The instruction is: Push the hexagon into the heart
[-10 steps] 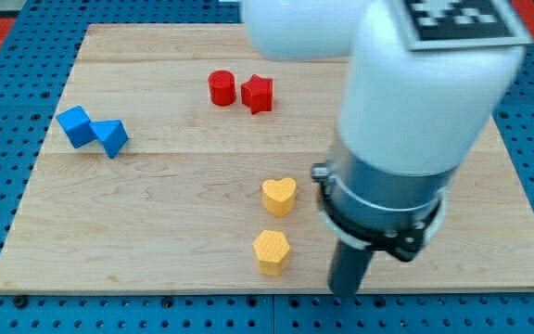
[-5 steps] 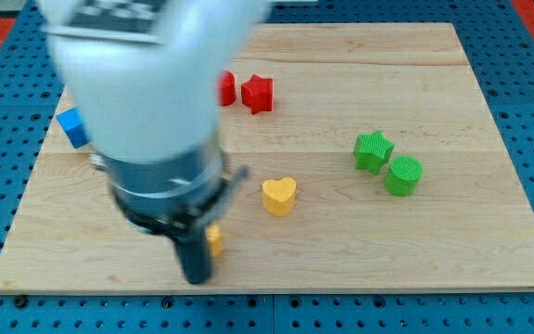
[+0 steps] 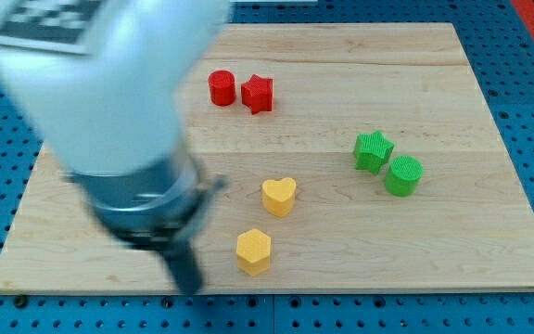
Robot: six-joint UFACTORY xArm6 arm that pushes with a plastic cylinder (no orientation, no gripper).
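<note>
The yellow hexagon (image 3: 253, 250) lies near the board's bottom edge, a little below and left of the yellow heart (image 3: 279, 197). A small gap separates them. My tip (image 3: 189, 287) is at the bottom edge of the board, left of the hexagon and apart from it. The arm's large white and grey body covers the board's left part.
A red cylinder (image 3: 221, 87) and a red star (image 3: 258, 93) sit together at the view's top middle. A green star (image 3: 374, 151) and a green cylinder (image 3: 403, 175) sit together at the right. The wooden board (image 3: 489, 232) lies on a blue pegboard.
My tip swept from right of the hexagon to its left side. The hexagon has shifted left. The green blocks came into view; the blue blocks are now hidden by the arm.
</note>
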